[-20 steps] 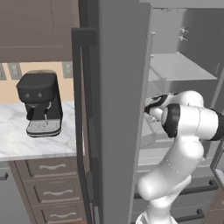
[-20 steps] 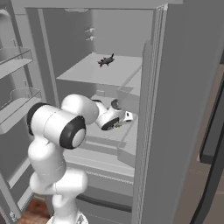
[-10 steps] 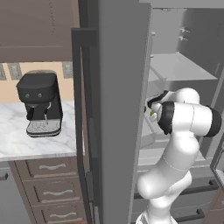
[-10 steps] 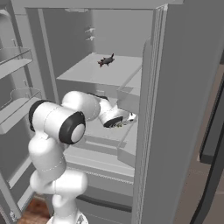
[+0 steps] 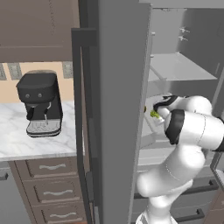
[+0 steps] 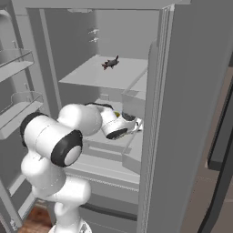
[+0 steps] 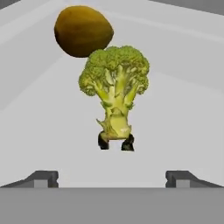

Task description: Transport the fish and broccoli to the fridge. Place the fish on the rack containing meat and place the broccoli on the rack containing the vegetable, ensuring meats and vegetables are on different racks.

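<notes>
While the arm reaches into the open fridge (image 5: 122, 109), the left base view shows the wrist buried between the door edge and the middle shelf. A speck of green, the broccoli (image 5: 155, 114), sits just ahead of the hand. Whether the fingers are apart or together can't be read from this side.

Right base view: the forearm crosses the middle shelf (image 6: 136, 146), hand low over it. One rack up lies a small dark item, probably the fish (image 6: 110, 63), well above the hand. So meat rack and vegetable rack look separate, as the task wants.

Hand view settles the rest. Fingers (image 7: 111, 175) stand wide apart, tips (image 7: 43, 178) low at each side, nothing between them. Broccoli (image 7: 114, 89) lies ahead of the tips, centred between them, head toward the top of the view, stalk end nearest the fingers and clear of both. Beyond its head, and overlapping it in this view, is the orange-brown vegetable (image 7: 83, 30); whether they actually touch is unclear.

Judgement: the release looks done, and the step in hand is getting out cleanly.
- Pull straight back along the finger axis; no sideways sweep.
- Leave the fingers spread until the stalk is well clear.
- Mind the shelf lip and the rack above.
- A floret lying on its side may roll if nudged.
</notes>
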Controlling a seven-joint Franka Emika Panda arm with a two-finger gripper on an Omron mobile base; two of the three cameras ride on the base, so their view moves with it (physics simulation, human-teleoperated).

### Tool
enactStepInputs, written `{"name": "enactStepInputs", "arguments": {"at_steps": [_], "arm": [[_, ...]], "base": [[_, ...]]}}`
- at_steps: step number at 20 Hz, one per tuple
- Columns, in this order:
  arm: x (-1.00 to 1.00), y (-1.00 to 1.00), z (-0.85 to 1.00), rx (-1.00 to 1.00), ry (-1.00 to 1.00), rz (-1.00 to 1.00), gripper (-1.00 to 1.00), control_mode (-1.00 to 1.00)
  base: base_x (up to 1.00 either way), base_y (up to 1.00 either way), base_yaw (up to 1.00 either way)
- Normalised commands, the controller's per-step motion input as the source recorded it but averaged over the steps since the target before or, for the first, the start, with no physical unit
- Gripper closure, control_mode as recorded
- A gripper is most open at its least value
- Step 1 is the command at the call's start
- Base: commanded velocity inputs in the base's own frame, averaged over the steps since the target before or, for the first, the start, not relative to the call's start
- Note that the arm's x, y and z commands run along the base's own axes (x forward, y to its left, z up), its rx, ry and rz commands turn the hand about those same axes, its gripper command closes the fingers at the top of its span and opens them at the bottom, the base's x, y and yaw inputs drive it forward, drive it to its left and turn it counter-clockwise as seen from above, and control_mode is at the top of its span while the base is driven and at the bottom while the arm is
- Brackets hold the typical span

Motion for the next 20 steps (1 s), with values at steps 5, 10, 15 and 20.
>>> {"name": "enactStepInputs", "arguments": {"at_steps": [5, 10, 15, 20], "arm": [[-0.64, 0.01, 0.67, 0.0, 0.0, 0.0, -1.0, -1.0], [-0.33, 0.01, 0.99, 0.0, 0.09, 0.0, -1.0, -1.0], [-0.56, 0.01, 0.8, 0.0, 0.11, -0.05, -1.0, -1.0], [-0.78, 0.06, 0.57, 0.0, 0.0, -0.07, -1.0, -1.0]], "base": [[0.0, 0.0, 0.0], [0.0, 0.0, 0.0], [0.0, 0.0, 0.0], [0.0, 0.0, 0.0]]}}
